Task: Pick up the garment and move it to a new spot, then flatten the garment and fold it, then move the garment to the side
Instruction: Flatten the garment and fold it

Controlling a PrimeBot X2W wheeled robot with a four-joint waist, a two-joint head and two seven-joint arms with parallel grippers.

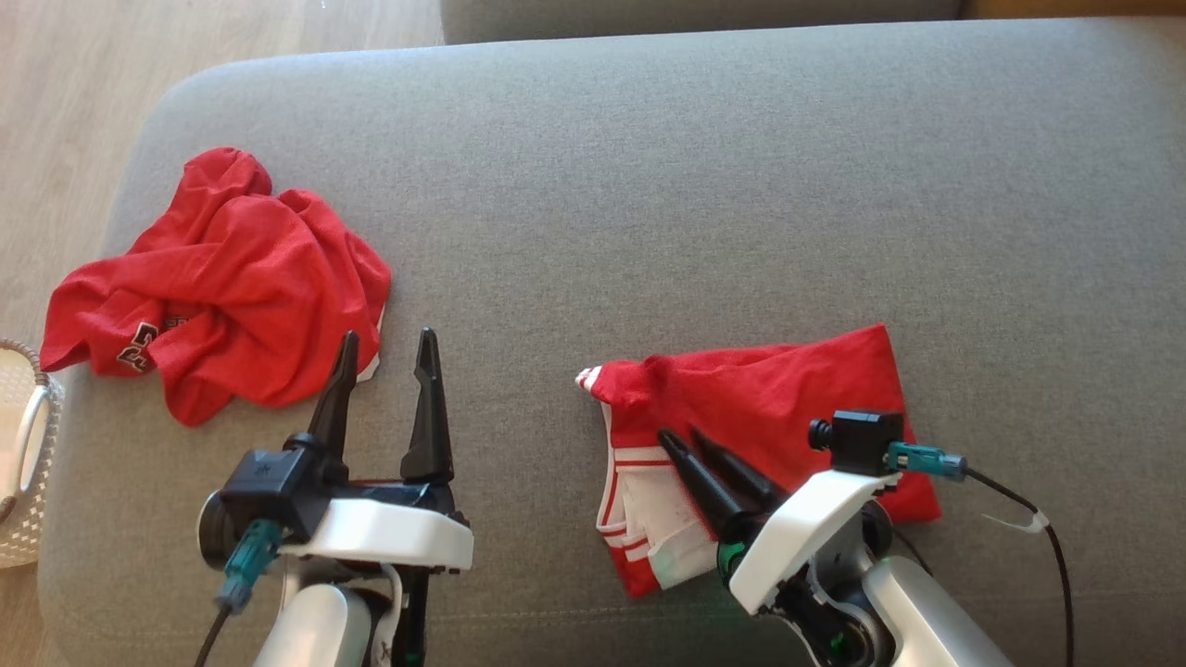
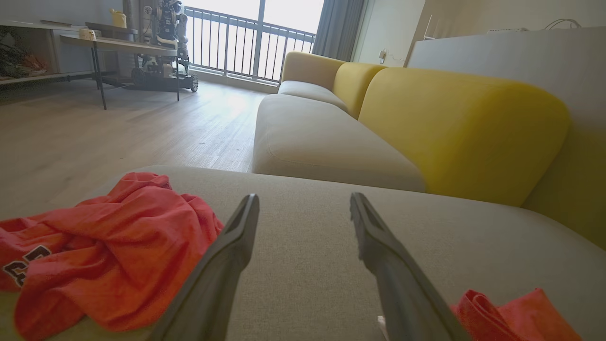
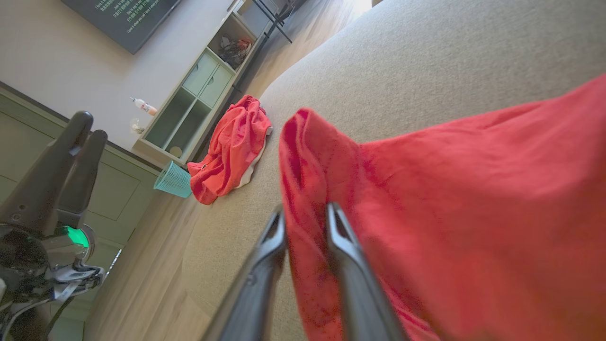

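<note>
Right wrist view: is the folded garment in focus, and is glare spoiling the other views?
Right wrist view: folded garment soft and grainy, close to the lens. Left wrist view: window blown out white, crumpled garment washed towards orange. Head view: even light, sharp, no glare.

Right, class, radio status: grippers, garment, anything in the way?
Left gripper open, empty, over sofa cushion. Right gripper narrow, astride an edge of the folded red garment; grip unclear. Crumpled red garment apart at left, not in the way.
</note>
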